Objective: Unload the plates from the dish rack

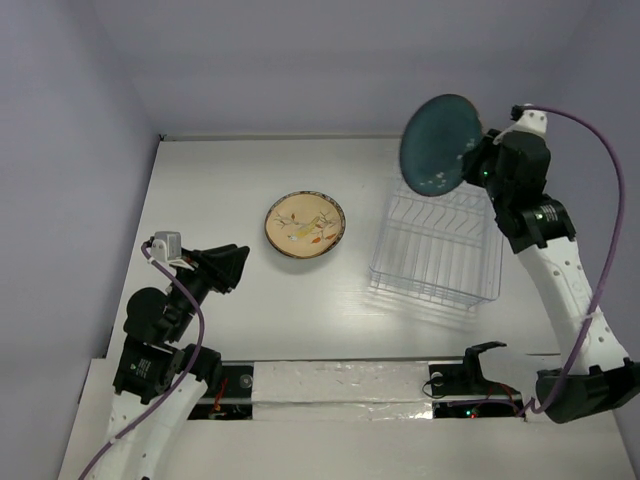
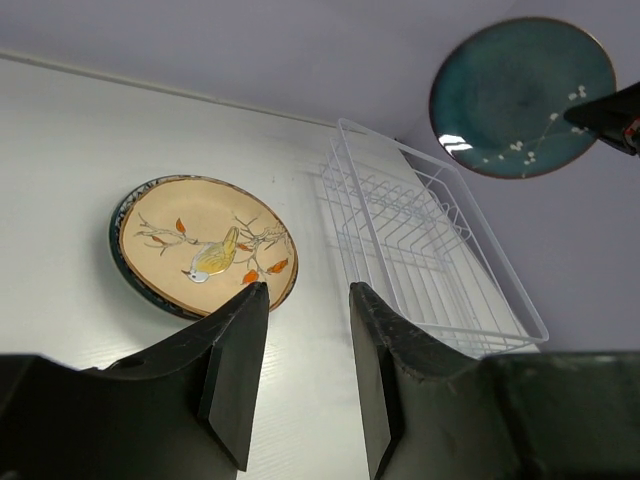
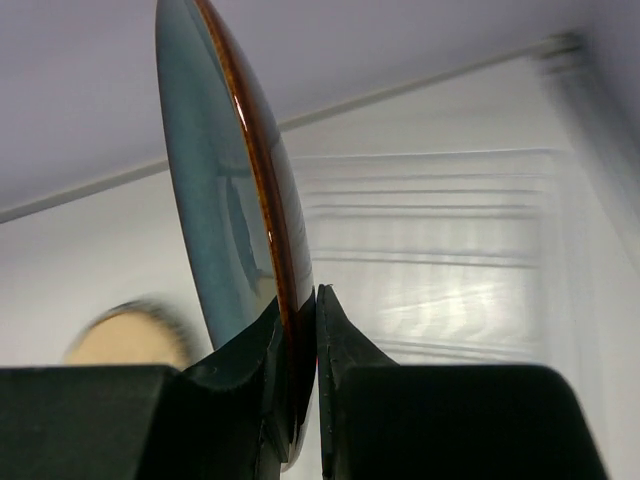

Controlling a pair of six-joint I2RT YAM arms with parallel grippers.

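Right, the right tool is clamped hard on the rim of the dark teal-blue round ceramic plate, one finger pressed to the glossy face and the other to the back, just behind the brown edge. The plate stands on edge, up in the air, and from overhead it hangs over the far end of the white wire dish rack, clear of the wires, its face turned to the left side of the scene. The left wrist camera picks out a sprig of small white blossoms on that face, close to where the tool bites. Below it, the dish rack sits on the right half of the white worktop, with its upright slot dividers running in rows. Over on the other side, the left tool has its fingers apart with nothing between them. It is low over the near left of the worktop and pointing toward the tan-yellow round ceramic plate. That plate lies flat and face up on the worktop, showing a dark rim and a painted bird on a branch with orange leaves. It sits left of the dish rack and apart from it, near the left tool's tips but not touching them.
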